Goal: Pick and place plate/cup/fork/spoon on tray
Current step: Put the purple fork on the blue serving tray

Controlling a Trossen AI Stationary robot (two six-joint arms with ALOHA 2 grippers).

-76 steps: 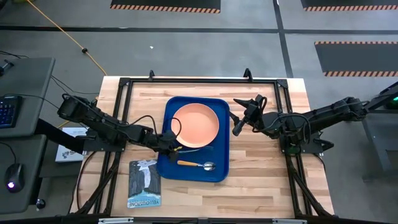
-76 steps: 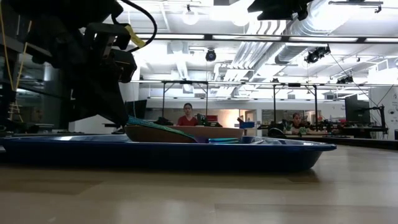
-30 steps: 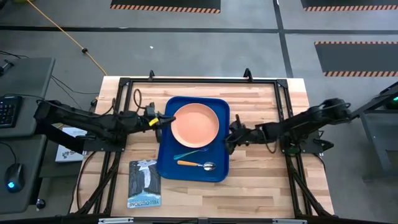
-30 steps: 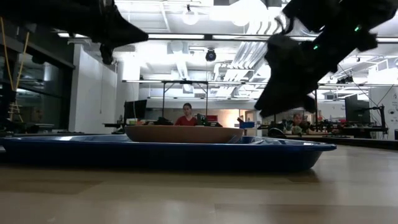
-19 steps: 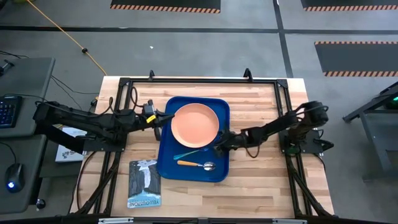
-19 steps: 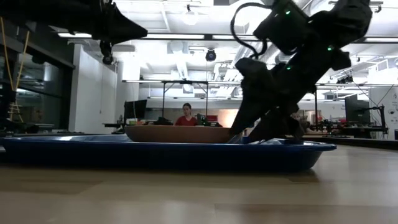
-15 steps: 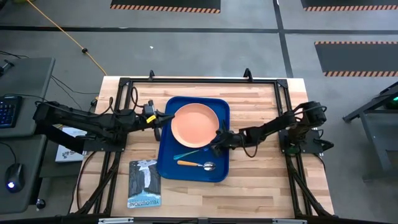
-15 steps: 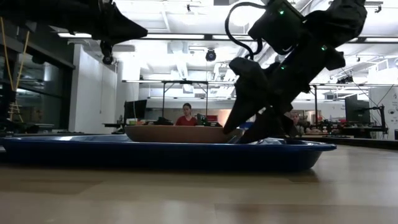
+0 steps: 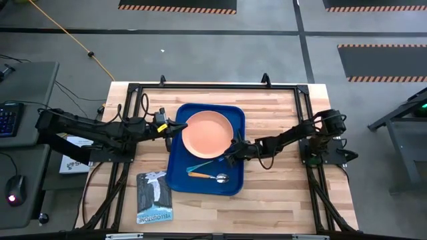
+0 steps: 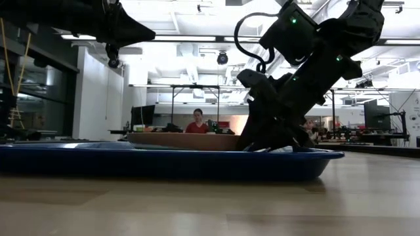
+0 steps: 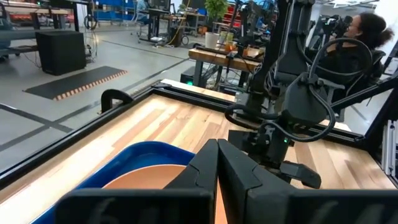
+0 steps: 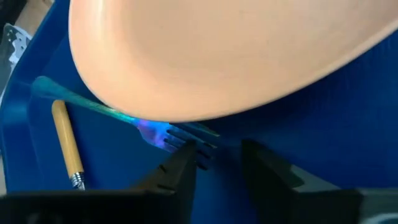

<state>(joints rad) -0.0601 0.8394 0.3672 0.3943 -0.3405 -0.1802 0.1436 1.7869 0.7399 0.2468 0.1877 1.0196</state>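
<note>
The blue tray [image 9: 175,167] lies mid-table. On it are the salmon plate [image 9: 208,132], the light-blue fork [image 9: 202,163] beside the plate's near rim, and the orange-handled spoon [image 9: 208,176] nearer still. My right gripper [image 9: 231,153] is low on the tray, open, at the fork's tine end [image 12: 194,138]. Its fingers stand apart with nothing between them. My left gripper [image 9: 176,127] is shut and hangs high above the tray's left rim, holding nothing. No cup is in view. My right gripper comes in low from the table's right, slanting down onto the tray. One fingertip [image 12: 184,163] lies at the fork's tines [image 12: 198,147]. I cannot tell whether it touches them. The fork lies flat on the tray.
A grey-blue booklet [image 9: 153,197] lies on the table by the tray's near left corner. A black frame [image 9: 220,87] runs around the table's edges. Bare wood shows right of the tray [image 9: 280,180]. People sit in the room beyond the table.
My right gripper has gone from the tray's right rim toward the table's left and down to the fork's tine end. The tray, with the plate on it, has slid a little toward the table's left.
</note>
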